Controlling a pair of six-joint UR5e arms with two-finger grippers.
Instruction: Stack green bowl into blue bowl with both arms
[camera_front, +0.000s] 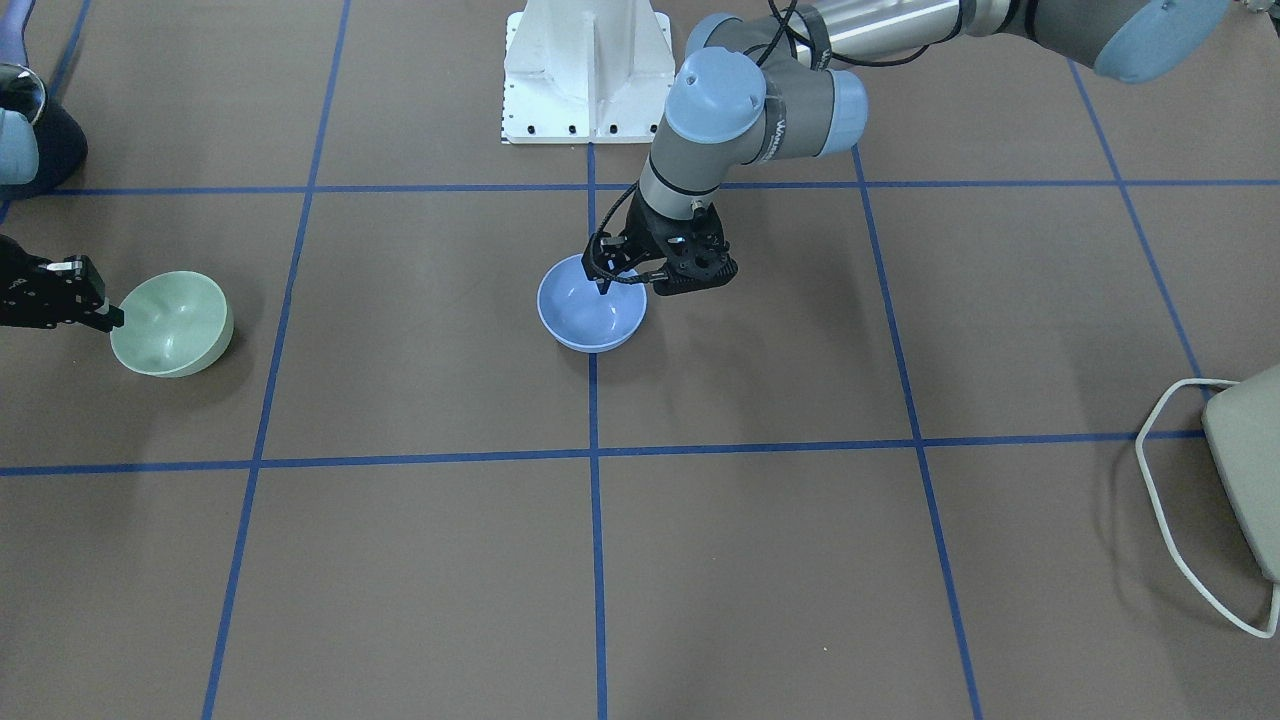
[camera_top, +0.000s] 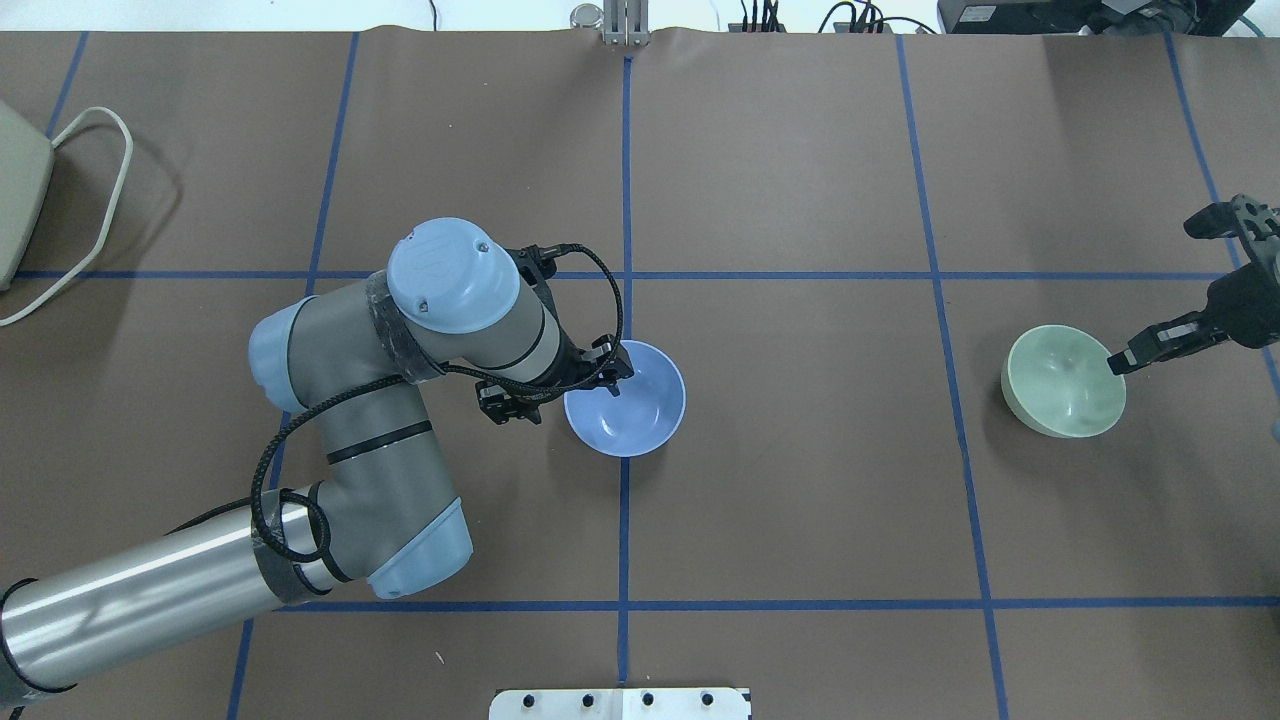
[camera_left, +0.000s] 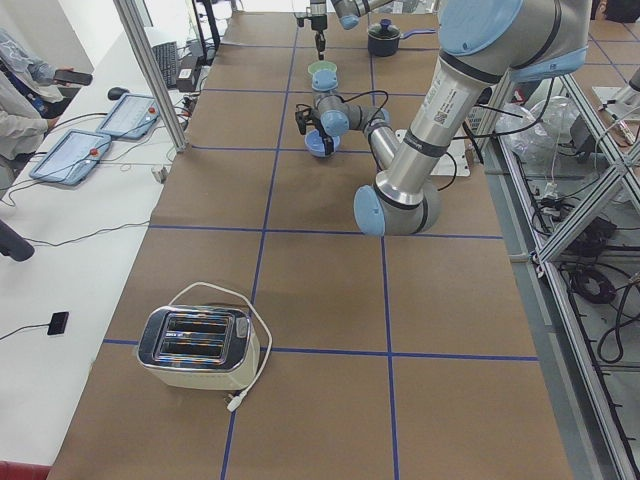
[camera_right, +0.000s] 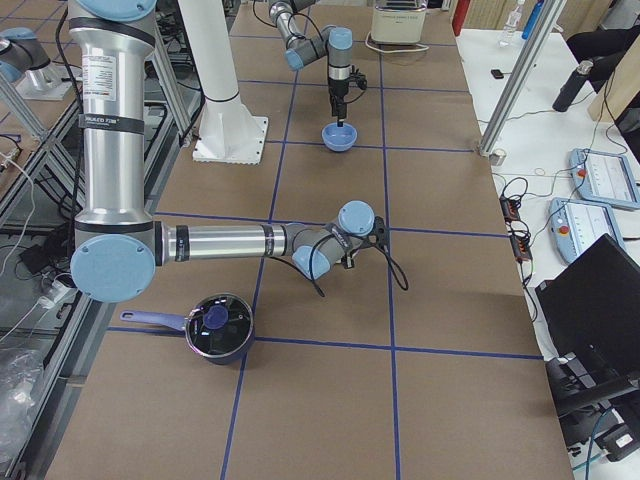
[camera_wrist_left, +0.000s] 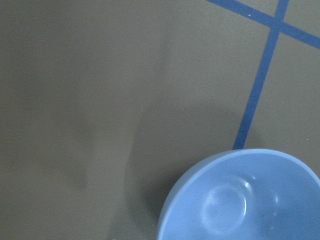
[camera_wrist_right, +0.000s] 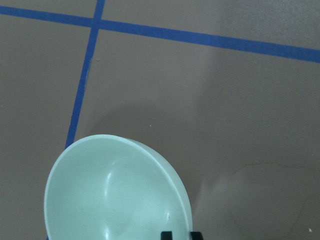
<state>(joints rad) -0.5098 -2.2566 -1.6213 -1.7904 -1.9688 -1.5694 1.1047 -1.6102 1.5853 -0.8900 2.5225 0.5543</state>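
The blue bowl (camera_front: 590, 312) stands upright on the brown table at the centre grid line; it also shows in the overhead view (camera_top: 638, 412) and the left wrist view (camera_wrist_left: 245, 200). My left gripper (camera_front: 628, 285) (camera_top: 597, 380) is at its rim with one finger inside the bowl. No fingertips show in the left wrist view, so it looks open. The green bowl (camera_front: 170, 322) (camera_top: 1062, 385) (camera_wrist_right: 115, 195) is far out on my right side, upright. My right gripper (camera_front: 112, 318) (camera_top: 1118, 362) (camera_wrist_right: 181, 234) is shut on its rim.
A toaster (camera_left: 195, 345) with a white cord stands at the table's left end. A black pot with a blue lid knob (camera_right: 218, 325) sits at the right end, near the right arm. The white pedestal base (camera_front: 585, 70) is at the robot's side.
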